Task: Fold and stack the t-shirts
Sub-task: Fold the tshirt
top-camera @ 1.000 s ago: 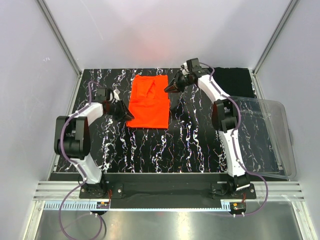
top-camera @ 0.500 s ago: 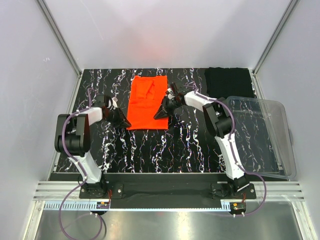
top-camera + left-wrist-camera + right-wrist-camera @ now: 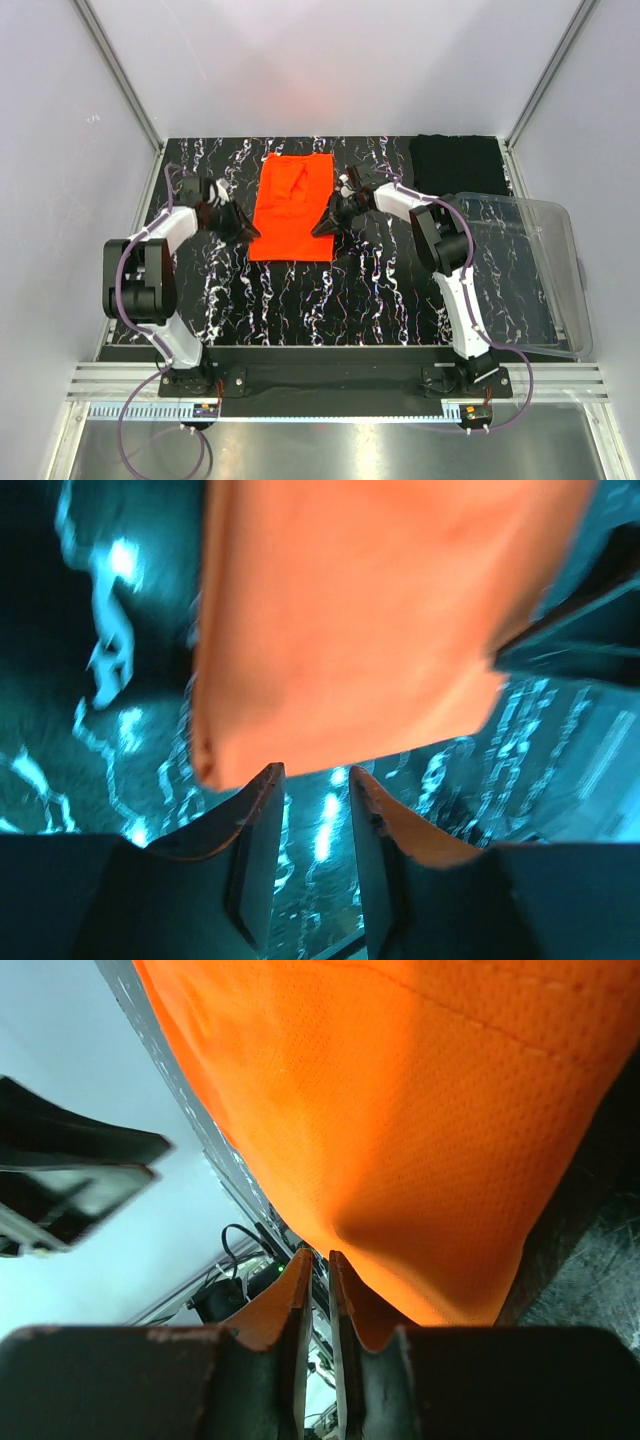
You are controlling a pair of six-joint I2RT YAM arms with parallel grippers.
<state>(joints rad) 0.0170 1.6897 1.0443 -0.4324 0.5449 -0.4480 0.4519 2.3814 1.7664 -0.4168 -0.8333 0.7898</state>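
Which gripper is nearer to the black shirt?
Right. The right gripper is at the edge of the orange shirt facing the black shirt; the left gripper is at the opposite edge.

Top view: bright, even overhead light, with an orange glow on the rear wall [image 3: 310, 100]. Left wrist view: blurred, teal cast. Right wrist view: orange-red t-shirt [image 3: 400, 1110] weave sharp.

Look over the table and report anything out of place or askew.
The clear bin sits crooked at the right, its outer side reaching past the edge of the table. The orange shirt lies slightly skewed, with a crease near its far end. The black shirt in the far right corner shows nothing odd.
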